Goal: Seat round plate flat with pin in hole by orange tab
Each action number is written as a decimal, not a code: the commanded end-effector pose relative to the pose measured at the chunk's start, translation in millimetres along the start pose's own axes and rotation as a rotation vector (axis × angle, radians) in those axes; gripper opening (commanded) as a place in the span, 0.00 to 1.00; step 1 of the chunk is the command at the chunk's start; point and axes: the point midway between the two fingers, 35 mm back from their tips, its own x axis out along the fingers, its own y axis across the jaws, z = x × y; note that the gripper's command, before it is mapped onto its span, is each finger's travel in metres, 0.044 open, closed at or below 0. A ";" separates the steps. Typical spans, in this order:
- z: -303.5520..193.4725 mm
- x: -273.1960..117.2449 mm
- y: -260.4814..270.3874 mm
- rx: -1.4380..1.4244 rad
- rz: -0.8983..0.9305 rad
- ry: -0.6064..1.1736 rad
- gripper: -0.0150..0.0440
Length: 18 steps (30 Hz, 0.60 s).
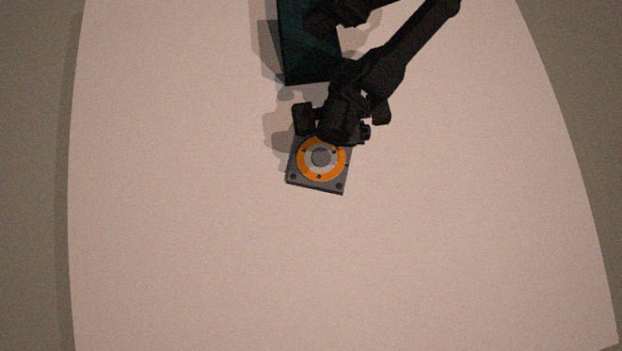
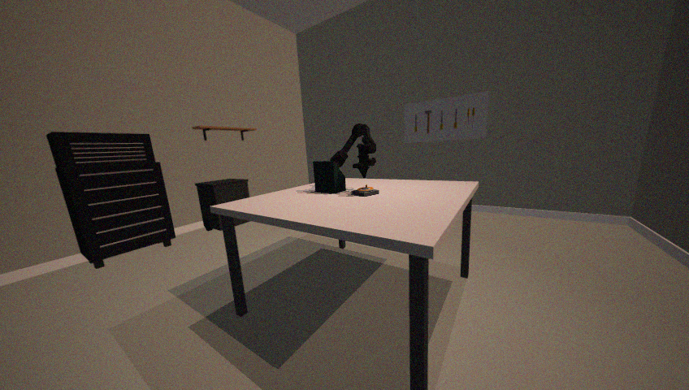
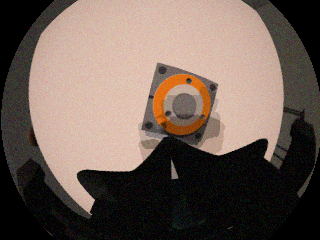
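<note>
Hand [image 3: 175,160] closed, empty, hanging above the near edge of the base [image 1: 294,175], not touching, likely so the closed tips can nudge the plate [image 1: 320,159] round. Plate sits on post [image 1: 321,157] mid-table [image 1: 184,209]; tab, pin too small to tell.

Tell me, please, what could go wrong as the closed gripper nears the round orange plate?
1. The shut black gripper hangs over the near edge of the round orange plate; pressing straight down might jam it against the hidden pin.
2. A sideways nudge could slide the grey square base across the table.
</note>
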 end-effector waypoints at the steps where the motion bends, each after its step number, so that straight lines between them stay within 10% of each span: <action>1: -9.0 5.9 -0.9 0.015 0.013 0.025 0.25; 18: -9.7 54.2 1.1 0.015 0.016 0.025 0.25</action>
